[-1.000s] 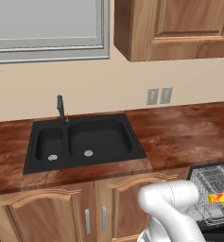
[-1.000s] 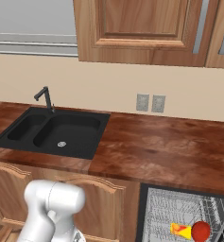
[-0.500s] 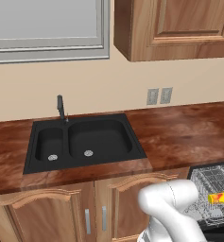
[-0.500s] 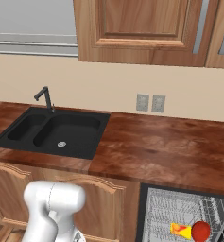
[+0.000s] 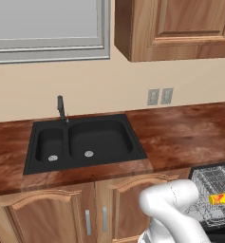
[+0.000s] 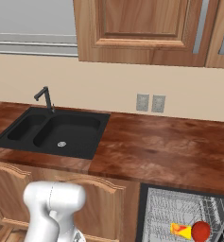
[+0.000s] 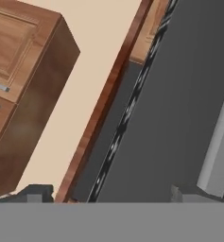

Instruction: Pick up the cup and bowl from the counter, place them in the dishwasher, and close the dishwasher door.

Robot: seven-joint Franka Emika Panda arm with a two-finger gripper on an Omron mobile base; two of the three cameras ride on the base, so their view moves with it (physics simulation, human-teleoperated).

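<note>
Yellow cup [image 6: 180, 230] and red bowl [image 6: 201, 230] touch in the dishwasher rack [image 6: 179, 212], lower right; the gripper [image 7: 108, 196] spreads wide, holding nothing, beside the dishwasher door [image 7: 179, 108].

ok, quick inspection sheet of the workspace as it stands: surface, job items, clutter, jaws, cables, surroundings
Surface: reddish-brown counter, glossy.
Job's things: yellow cup lying on its side and red bowl beside it, both on the dishwasher's wire rack. Dishwasher door not closed, grey bar handle showing in the hand view.
Clutter: nothing seen.
Grippers: gripper close to the door panel; two dark fingertips wide apart, jaws open, nothing between them.
Cables: nothing seen.
Surroundings: black double sink with black faucet, two wall outlets, wooden upper cabinets, light wooden base cabinets.
</note>
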